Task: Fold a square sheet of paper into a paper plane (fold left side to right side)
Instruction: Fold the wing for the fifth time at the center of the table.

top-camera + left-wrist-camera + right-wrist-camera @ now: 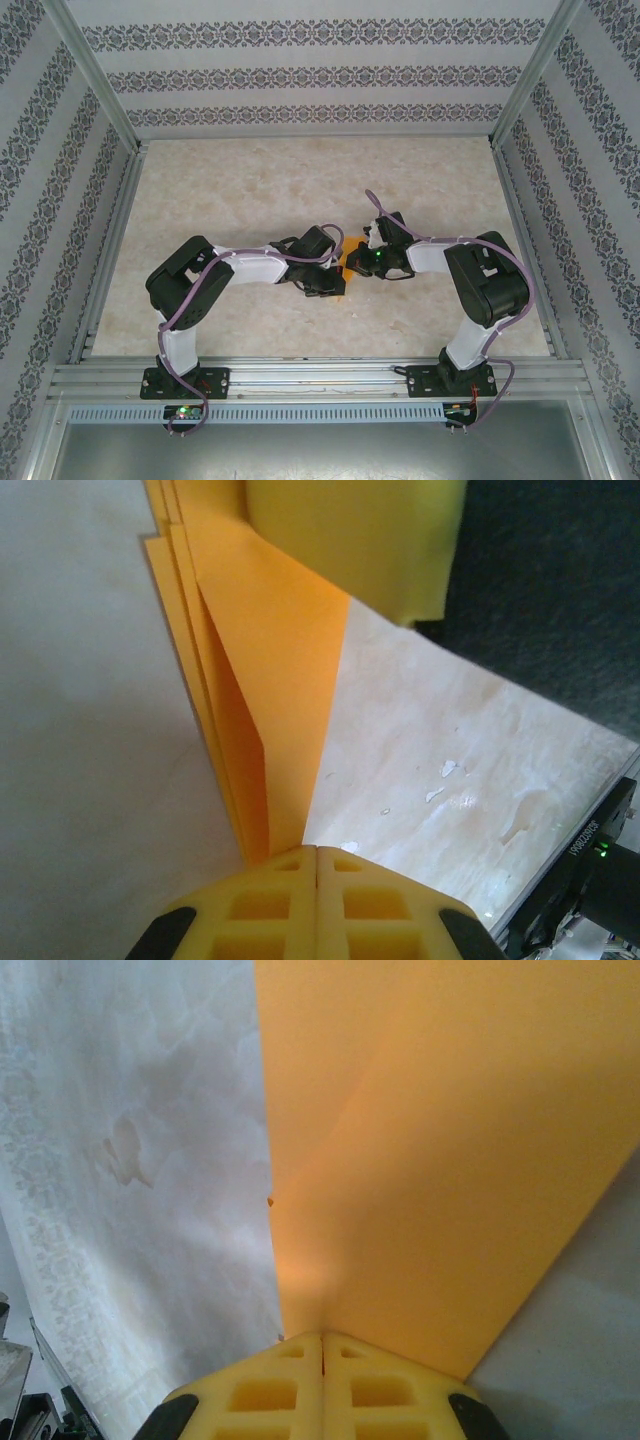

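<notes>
Top external view sets the orange paper (349, 272) over the middle of the marbled table (300, 180), a little toward the table's near edge, caught between the two arms that meet there. Left wrist view has the left gripper (317, 852) with its yellow jaws pressed together on the paper's narrow end, several folded layers fanning away from the pinch with the table behind them. Right wrist view has the right gripper (322, 1338) likewise clamped on a broad, creased stretch of the paper, again with the table behind.
</notes>
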